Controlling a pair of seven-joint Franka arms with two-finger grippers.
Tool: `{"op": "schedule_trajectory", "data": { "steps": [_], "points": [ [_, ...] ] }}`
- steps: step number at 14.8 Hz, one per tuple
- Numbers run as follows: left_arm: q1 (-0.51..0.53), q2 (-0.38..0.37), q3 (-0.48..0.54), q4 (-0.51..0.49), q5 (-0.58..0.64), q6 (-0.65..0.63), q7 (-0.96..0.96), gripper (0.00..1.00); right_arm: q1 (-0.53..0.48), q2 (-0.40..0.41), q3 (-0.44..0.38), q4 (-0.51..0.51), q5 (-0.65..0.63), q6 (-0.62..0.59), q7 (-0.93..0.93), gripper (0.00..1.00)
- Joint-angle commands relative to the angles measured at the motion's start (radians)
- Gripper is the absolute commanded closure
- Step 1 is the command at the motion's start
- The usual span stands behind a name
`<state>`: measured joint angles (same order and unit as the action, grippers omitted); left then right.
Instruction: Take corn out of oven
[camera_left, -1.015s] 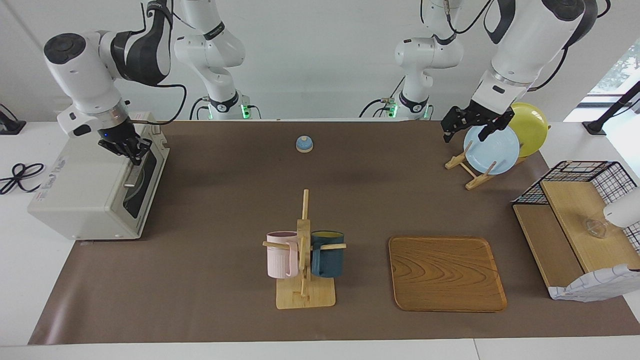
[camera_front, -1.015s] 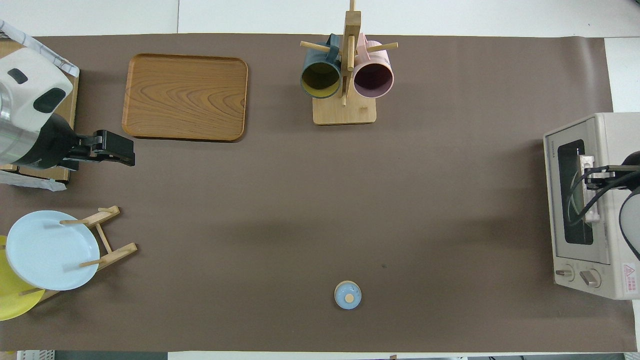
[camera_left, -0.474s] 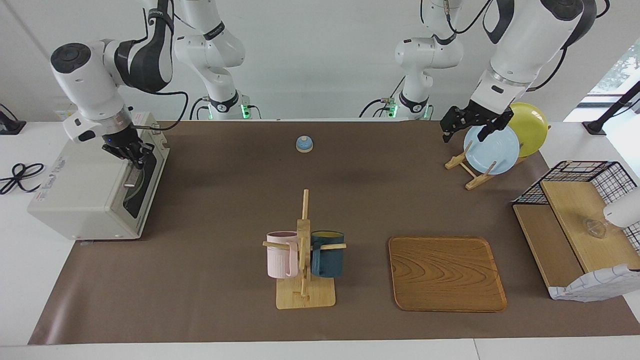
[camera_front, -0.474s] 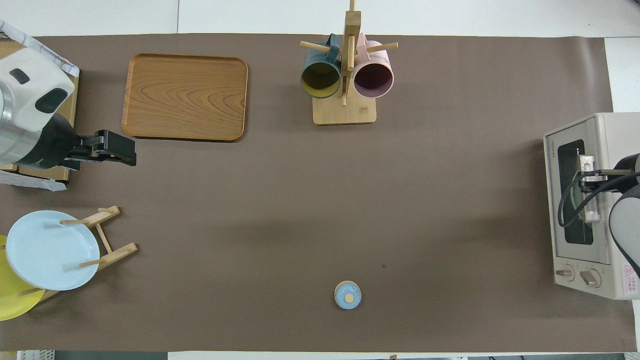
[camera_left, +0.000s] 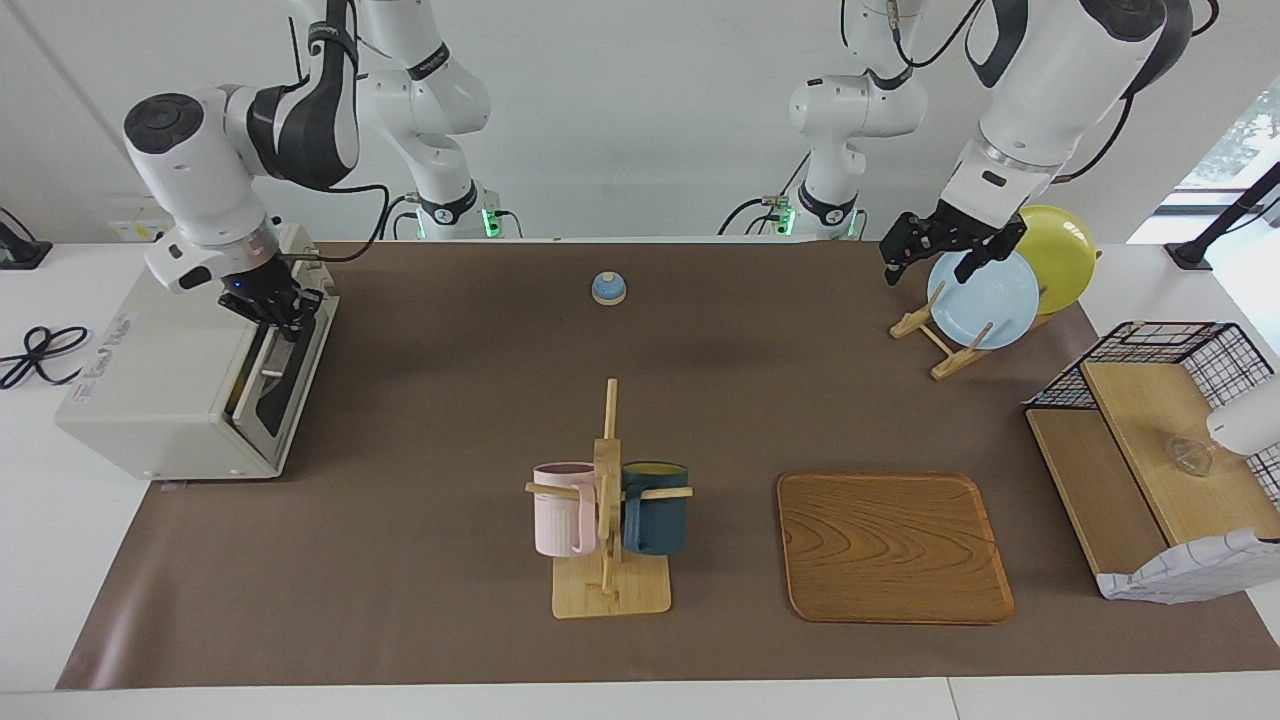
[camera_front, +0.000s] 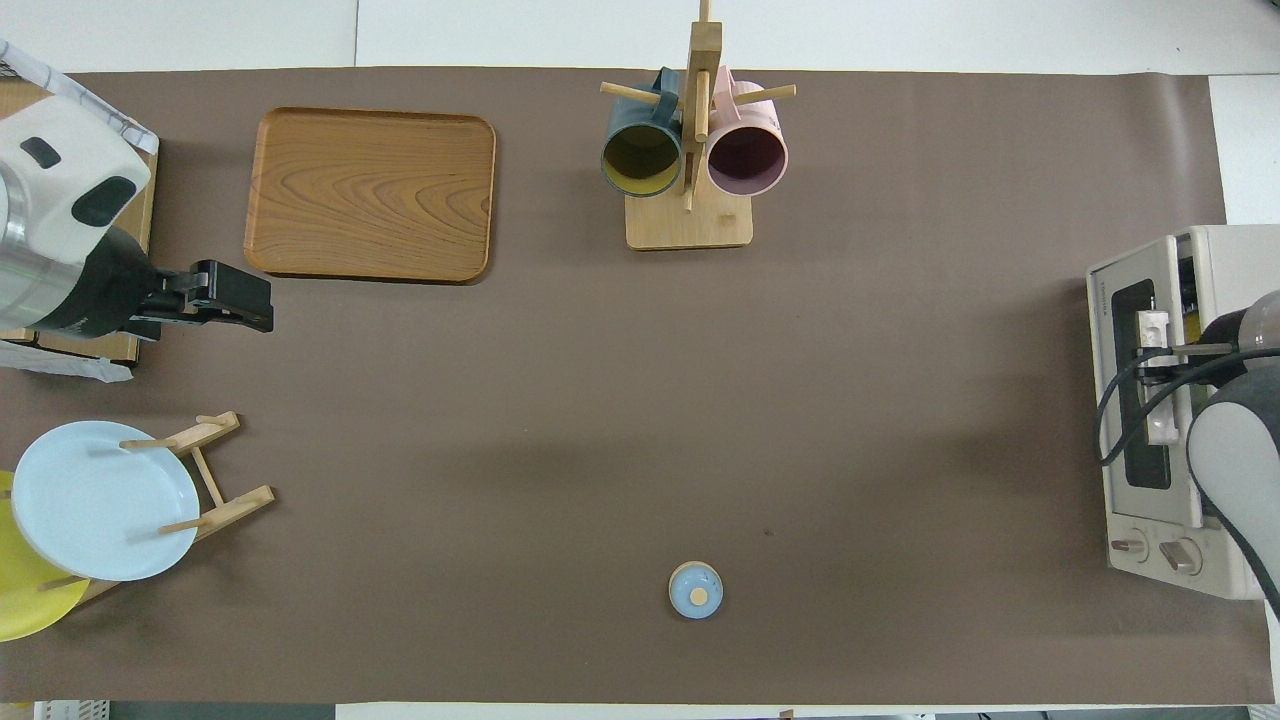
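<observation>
**Oven door partly open under the right gripper; corn likely inside**

The oven stands at the right arm's end of the table, its front facing the middle of the mat. Its door is tilted away from the body at the top, leaving a narrow gap along the upper edge. The right gripper is at the top of that door, shut against the metal bar handle. In the overhead view the handle sits just clear of the oven's front face, with the gripper's body and cable above it.

In the overhead view something yellow, likely the corn, shows through the narrow gap, so it appears to be inside the oven.

The left arm waits. The left gripper hangs released, fingers spread, between the tray and the plate rack at the left arm's end of the table, grasping nothing. The rack holds a pale blue plate and a yellow plate.

Also present: a wooden tray and a mug stand carrying a pink mug and a dark blue mug, both farther from the robots than the small blue bell, which lies near the robots' edge of the mat.
</observation>
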<state>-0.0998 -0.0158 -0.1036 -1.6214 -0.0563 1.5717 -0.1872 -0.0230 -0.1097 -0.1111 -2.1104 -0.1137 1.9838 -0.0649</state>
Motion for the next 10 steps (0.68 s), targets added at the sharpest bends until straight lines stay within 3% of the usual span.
{"op": "schedule_trajectory", "data": {
  "steps": [1, 10],
  "points": [
    [0.009, -0.021, -0.002, -0.028, -0.011, 0.03, -0.021, 0.0, 0.015, 0.018, 0.004, -0.022, -0.008, 0.04, 0.014, 1.0],
    [0.009, -0.019, -0.001, -0.029, -0.01, 0.037, -0.021, 0.0, 0.071, 0.091, 0.005, -0.06, 0.003, 0.168, 0.039, 1.0]
  ]
}}
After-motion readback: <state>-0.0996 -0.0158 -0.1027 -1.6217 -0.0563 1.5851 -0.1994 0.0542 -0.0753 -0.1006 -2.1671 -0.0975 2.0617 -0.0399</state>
